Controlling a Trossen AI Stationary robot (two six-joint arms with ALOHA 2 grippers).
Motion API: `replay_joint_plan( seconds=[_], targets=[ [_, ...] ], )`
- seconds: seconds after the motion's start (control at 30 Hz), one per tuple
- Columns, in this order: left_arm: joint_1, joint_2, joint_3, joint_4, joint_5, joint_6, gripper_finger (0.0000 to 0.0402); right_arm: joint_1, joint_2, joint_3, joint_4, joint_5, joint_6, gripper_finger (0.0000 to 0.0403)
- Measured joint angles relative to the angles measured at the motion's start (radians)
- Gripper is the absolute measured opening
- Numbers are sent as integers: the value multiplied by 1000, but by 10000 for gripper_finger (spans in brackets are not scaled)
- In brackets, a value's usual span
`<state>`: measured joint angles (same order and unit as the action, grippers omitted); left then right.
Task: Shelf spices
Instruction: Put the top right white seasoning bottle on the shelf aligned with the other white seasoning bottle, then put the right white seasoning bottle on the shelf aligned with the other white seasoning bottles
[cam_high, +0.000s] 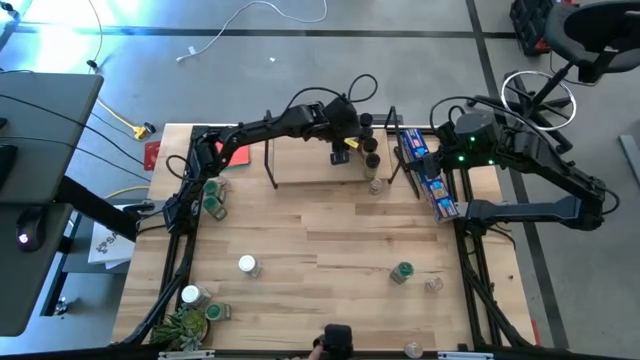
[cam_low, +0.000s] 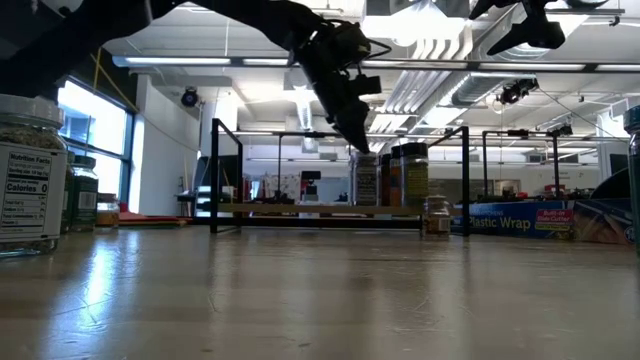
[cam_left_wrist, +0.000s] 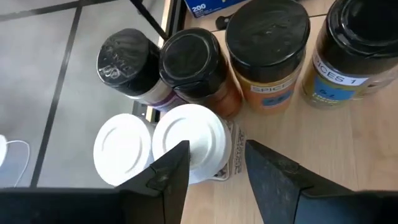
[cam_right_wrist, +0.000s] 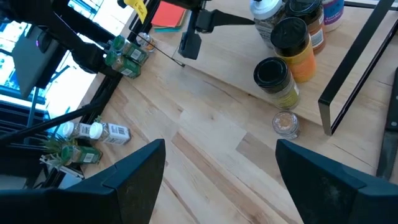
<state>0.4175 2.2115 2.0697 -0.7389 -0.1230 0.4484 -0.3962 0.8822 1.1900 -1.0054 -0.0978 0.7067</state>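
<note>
The shelf (cam_high: 310, 165) stands at the table's far side, a light-wood board (cam_left_wrist: 329, 143) between black wire ends. Several spice jars stand upright on its right end: black-lidded ones (cam_left_wrist: 267, 28) (cam_left_wrist: 189, 59) and two white-lidded ones (cam_left_wrist: 121, 149) (cam_left_wrist: 193, 134). My left gripper (cam_left_wrist: 214, 152) hangs over that end (cam_low: 358, 140), slanting down, open, with a finger on each side of the right-hand white-lidded jar. My right gripper (cam_right_wrist: 221, 152) waits open, high above the table's right side. Loose jars (cam_high: 247, 265) (cam_high: 402, 272) lie on the table. My left gripper comes at the white-lidded jar (cam_left_wrist: 193, 134) from above and the left. One finger (cam_left_wrist: 171, 171) overlaps the lid's edge, and the other (cam_left_wrist: 267, 174) stands clear of it. Whether the first finger touches the jar I cannot tell. The jar stands upright on the shelf board.
A blue printed packet (cam_high: 432, 178) lies just right of the shelf, and a red card (cam_high: 236, 155) lies at its left end. More jars sit at the table's left edge (cam_high: 213, 200) (cam_high: 192, 296), beside a small plant (cam_high: 185, 325). A small clear jar (cam_right_wrist: 286, 123) stands before the shelf.
</note>
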Motion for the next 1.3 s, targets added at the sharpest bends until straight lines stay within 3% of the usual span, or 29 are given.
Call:
replay_joint_plan(
  seconds=[0.87,1.1,1.3],
  targets=[
    [-19,-8,0,-19,-54,-81,133,0,0,0,0,1,-7,300],
    [-41,-60,-1,-22,-44,-85,134,0,0,0,1,1,-34,300],
    [-89,-160,-1,-128,-19,-222,134,0,0,0,19,1,-92,300]
  ],
)
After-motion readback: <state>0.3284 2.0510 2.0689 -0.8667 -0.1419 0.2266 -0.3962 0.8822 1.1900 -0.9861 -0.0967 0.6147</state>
